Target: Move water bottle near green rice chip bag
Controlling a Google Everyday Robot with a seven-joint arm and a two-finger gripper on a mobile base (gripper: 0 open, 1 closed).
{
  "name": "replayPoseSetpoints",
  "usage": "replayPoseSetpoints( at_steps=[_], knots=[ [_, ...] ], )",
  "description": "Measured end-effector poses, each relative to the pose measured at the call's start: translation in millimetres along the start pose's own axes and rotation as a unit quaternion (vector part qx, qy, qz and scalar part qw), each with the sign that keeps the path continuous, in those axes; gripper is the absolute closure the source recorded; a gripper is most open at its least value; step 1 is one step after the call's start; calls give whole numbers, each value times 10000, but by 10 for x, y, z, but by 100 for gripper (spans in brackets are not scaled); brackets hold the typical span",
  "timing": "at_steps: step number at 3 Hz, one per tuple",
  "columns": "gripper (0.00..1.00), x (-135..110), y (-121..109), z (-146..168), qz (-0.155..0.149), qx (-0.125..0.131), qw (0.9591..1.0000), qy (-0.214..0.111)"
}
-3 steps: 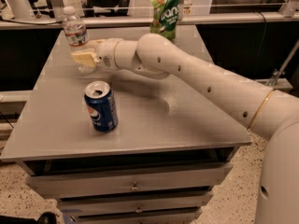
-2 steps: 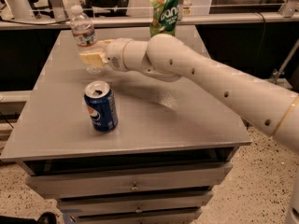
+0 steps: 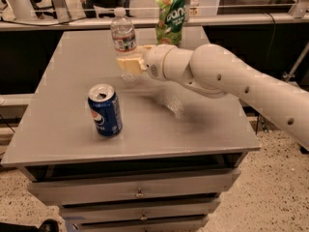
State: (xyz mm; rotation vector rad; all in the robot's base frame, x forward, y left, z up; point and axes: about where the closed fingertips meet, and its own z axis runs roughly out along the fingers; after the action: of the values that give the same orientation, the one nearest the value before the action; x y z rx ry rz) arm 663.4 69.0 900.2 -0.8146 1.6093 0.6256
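Carried rightward since earlier, the clear, white-capped water bottle (image 3: 123,33) was upright beyond the blue can (image 3: 105,110), its lower half hidden by the gripper (image 3: 128,64) clamped around it, just left of the green chip bag (image 3: 170,16), whose top was cut off.
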Motion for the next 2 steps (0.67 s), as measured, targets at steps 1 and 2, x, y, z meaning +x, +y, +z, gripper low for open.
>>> replayPoseSetpoints(
  at_steps=[1, 2],
  knots=[
    [100, -5, 0, 3, -1, -3, 10000, -4],
    [100, 37, -27, -5, -35, 137, 9999, -14]
  ],
)
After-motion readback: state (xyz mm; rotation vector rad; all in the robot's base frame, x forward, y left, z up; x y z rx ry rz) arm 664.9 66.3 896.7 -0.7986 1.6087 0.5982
